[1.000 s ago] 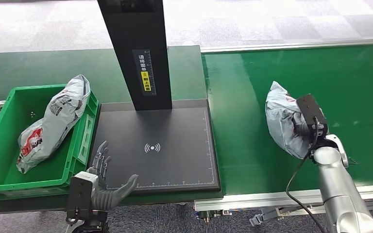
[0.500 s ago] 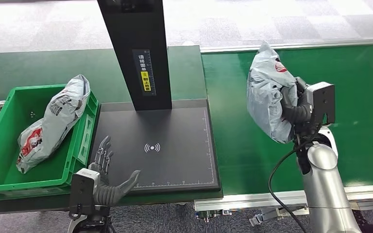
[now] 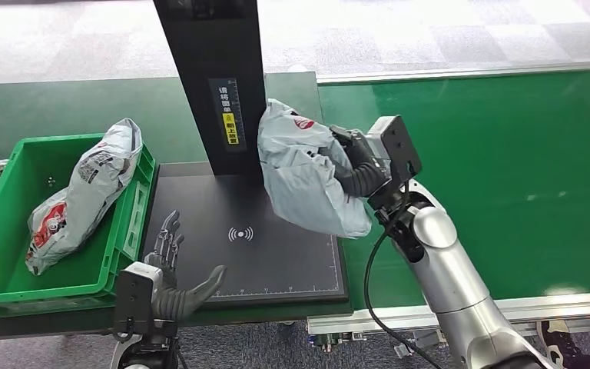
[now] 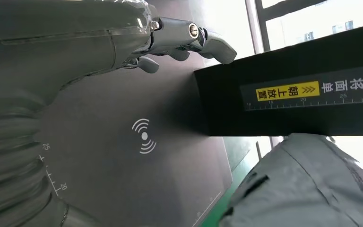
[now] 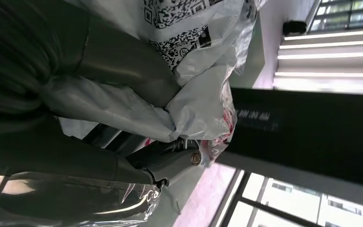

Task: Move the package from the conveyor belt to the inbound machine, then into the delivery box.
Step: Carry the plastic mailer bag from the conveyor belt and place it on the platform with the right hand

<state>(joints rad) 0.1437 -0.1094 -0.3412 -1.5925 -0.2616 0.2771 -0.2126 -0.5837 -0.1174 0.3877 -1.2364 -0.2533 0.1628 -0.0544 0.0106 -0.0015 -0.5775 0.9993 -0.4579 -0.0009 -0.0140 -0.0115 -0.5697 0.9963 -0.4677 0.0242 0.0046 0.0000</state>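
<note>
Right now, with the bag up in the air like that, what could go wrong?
The grey package hangs close to the black post and could bump it. It is soft and sags below the right robot hand, so it might slip. The left robot hand rests at the scan pad's edge, where it could be in the way.
</note>
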